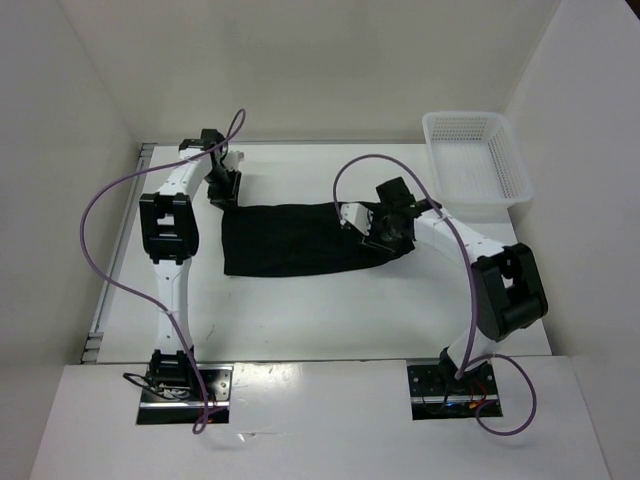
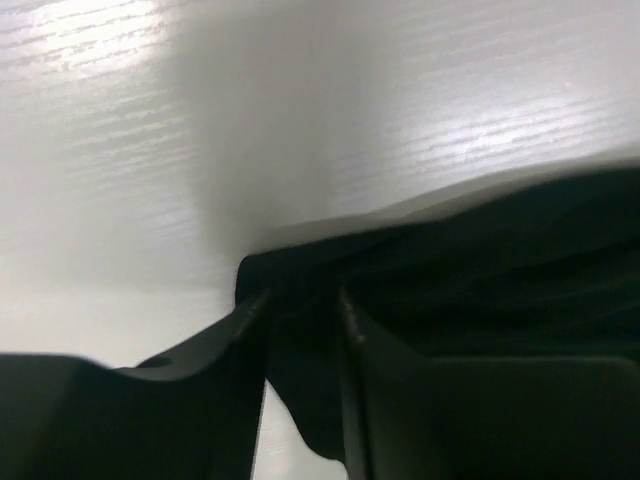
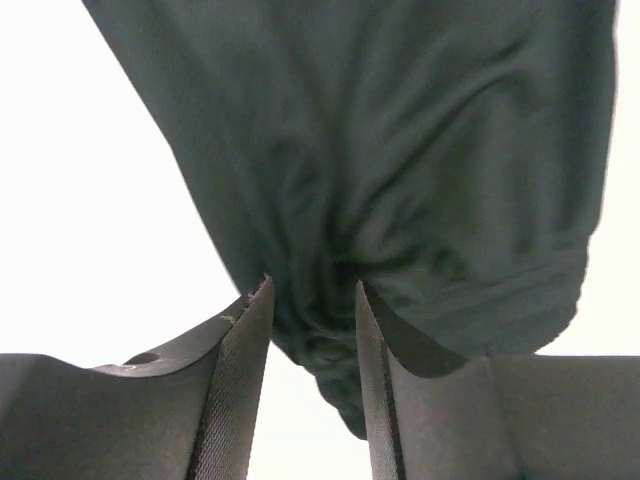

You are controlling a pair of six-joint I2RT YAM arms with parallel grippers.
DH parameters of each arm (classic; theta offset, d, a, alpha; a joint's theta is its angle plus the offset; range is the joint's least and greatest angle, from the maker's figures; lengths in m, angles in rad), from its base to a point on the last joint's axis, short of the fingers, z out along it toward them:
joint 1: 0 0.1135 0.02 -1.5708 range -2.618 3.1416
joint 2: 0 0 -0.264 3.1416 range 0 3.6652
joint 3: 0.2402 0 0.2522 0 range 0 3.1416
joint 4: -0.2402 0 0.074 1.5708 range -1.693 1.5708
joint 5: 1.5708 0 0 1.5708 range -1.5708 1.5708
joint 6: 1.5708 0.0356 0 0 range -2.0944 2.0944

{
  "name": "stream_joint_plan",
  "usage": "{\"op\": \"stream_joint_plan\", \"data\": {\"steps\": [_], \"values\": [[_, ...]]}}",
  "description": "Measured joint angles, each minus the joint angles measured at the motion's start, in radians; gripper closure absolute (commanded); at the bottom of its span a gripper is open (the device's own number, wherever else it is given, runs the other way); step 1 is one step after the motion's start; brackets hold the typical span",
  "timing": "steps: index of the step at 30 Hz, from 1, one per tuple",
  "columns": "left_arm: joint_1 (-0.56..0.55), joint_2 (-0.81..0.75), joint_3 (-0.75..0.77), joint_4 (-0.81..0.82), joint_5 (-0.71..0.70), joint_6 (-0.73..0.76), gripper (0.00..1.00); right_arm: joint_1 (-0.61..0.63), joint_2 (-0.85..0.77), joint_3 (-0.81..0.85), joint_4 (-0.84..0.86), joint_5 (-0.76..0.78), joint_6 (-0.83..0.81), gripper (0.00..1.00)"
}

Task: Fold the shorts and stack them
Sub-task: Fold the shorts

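Note:
The black shorts lie spread on the white table between my two arms. My left gripper is at their upper left corner, partly open over the black fabric. My right gripper is at their right end, partly open above a bunched fold of the shorts; there the fabric lies wrinkled below the fingers. In the left wrist view the shorts spread to the right over the table.
A white plastic mesh basket stands at the back right of the table. White walls enclose the table at the back and sides. Purple cables loop over both arms.

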Motion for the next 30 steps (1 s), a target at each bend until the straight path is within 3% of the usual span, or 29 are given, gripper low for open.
{"op": "stream_joint_plan", "data": {"steps": [7,8,11,12,16,21,30], "values": [[-0.011,-0.112,-0.009,0.006,-0.016,-0.002,0.5,-0.022,0.002,0.232,0.071,-0.14,0.193,0.41],[-0.016,-0.142,-0.009,0.005,-0.019,-0.002,0.5,-0.028,0.007,0.249,0.101,-0.148,0.233,0.43],[-0.047,-0.264,-0.074,0.014,-0.008,-0.002,0.53,-0.044,0.071,0.29,0.189,-0.135,0.345,0.62],[-0.067,-0.322,-0.125,0.011,0.0,-0.002,0.53,-0.05,0.12,0.313,0.209,-0.125,0.387,0.72],[-0.192,-0.502,-0.402,0.005,0.063,-0.001,0.56,-0.08,0.326,0.355,0.256,-0.078,0.493,0.88],[-0.301,-0.506,-0.659,0.006,0.138,-0.001,0.56,-0.107,0.436,0.355,0.229,-0.03,0.56,0.91],[-0.258,-0.482,-0.897,0.068,0.044,-0.006,0.59,-0.109,0.446,0.36,0.295,0.132,0.69,0.91]]}}
